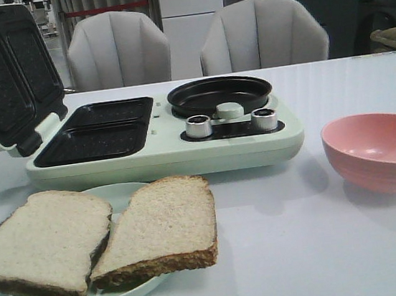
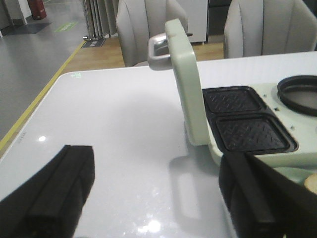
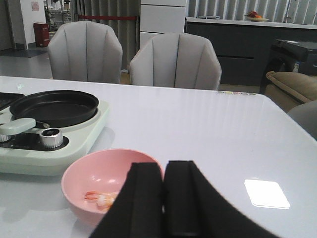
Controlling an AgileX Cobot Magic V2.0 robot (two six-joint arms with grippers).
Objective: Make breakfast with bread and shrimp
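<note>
On the near left of the white table point(image 1: 283, 253), two slices of bread point(image 1: 100, 236) sit side by side on a pale green plate point(image 1: 113, 196). They're square-ish, off-white on the face with brown crusts, and their inner edges touch; both overhang the plate's rim. Over to the right sits the pink bowl point(image 1: 379, 149), well apart from the plate. From the front its inside looks bare, but the right wrist view tells more: a few small curled pink-orange shrimp point(image 3: 101, 197) lie at the bottom of that bowl point(image 3: 94, 173).

Behind the plate stands the pale green breakfast maker point(image 1: 165, 148), lid point(image 1: 1, 74) swung up and back. Its two dark ribbed sandwich wells point(image 1: 98, 131) hold nothing, and the round black pan point(image 1: 219, 95) on its right side is bare too, with two silver knobs point(image 1: 199, 126) in front of it.

Now the arms. The right gripper point(image 3: 164, 198) hangs just above the near edge of the bowl, its two black fingers slightly apart. The left gripper point(image 2: 156, 196) is high over bare tabletop beside the maker's raised lid, fingers point(image 2: 54, 193) spread wide, gripping nothing. Two grey chairs point(image 1: 119, 49) stand behind the table.
</note>
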